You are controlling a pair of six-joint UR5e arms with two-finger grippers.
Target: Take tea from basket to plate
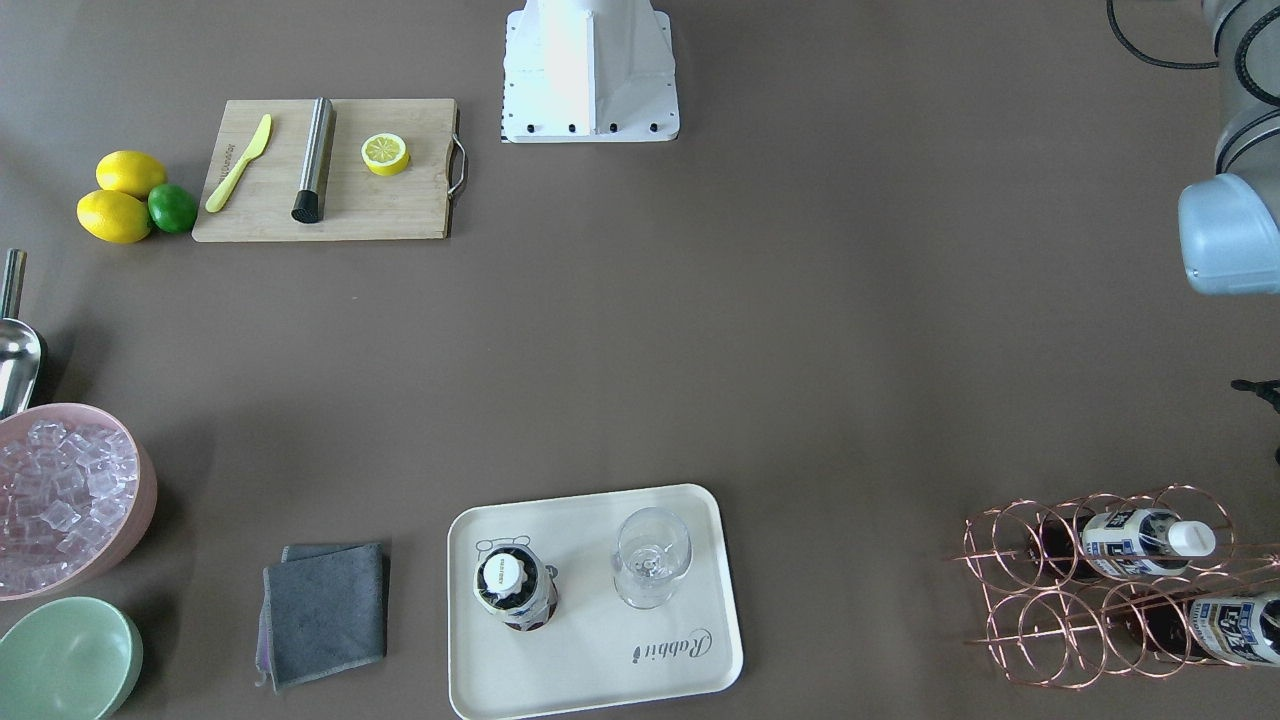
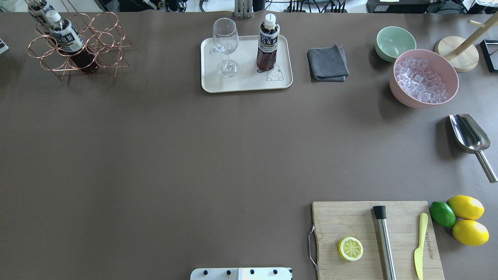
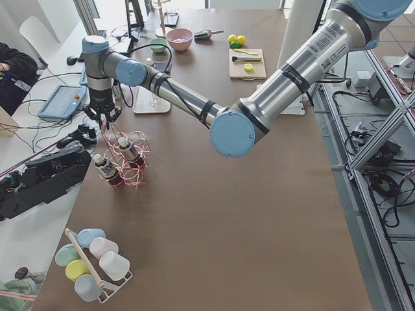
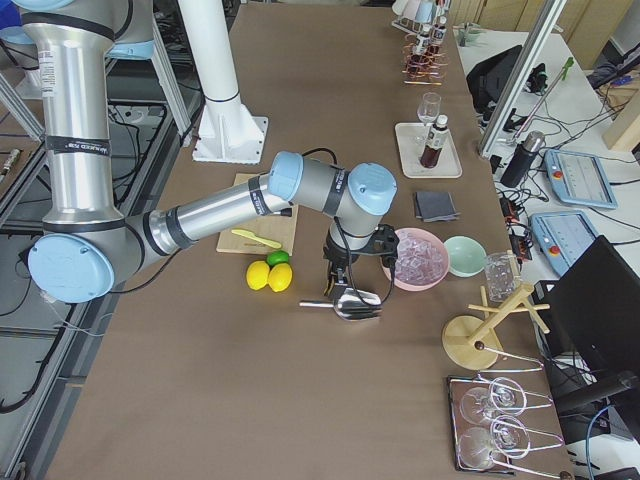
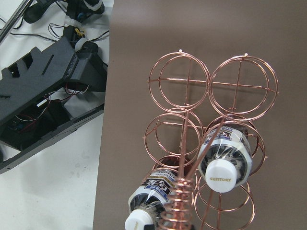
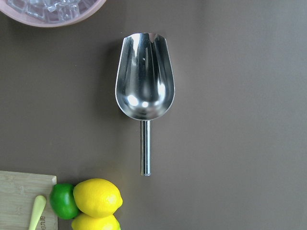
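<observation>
**Task item.** The tea [image 2: 267, 46] is standing upright, cap up, on the plate [image 2: 245, 83] at the upper centre of the overhead view. It is sitting beside a wine glass [image 2: 225, 42] and apart from it. In my judgement the upright stance next to the glass is serving a later pour, and this transfer is looking complete.

**Stock.** A second bottle [image 5: 223, 163] and a third bottle [image 5: 148, 199] are lying slanted through the rings of the basket [image 5: 188, 91], cap ends raised. The basket is sitting at the upper left corner of the overhead view. The rings are cradling each bottle so that it is not rolling, and they are presenting the caps outward for withdrawal.

**Left end effector** [image 3: 104, 122]. It is hanging directly over the basket, upper left of the left side view, pointing down. Its wrist camera is looking straight onto the coiled handle and both caps, with no fingers showing. I cannot tell whether the gripper is apart or together.

**Right end effector** [image 4: 342, 275]. It is hovering over the metal scoop [image 6: 144, 81] on the counter [image 2: 194, 155], mid-frame in the right side view, near the ice bowl [image 2: 424, 77]. Its gripper is fully open. In my judgement it is taking no part in the tea work.

**Risk.** The coiled handle is crossing above the bottles and may be obstructing a vertical approach.
</observation>
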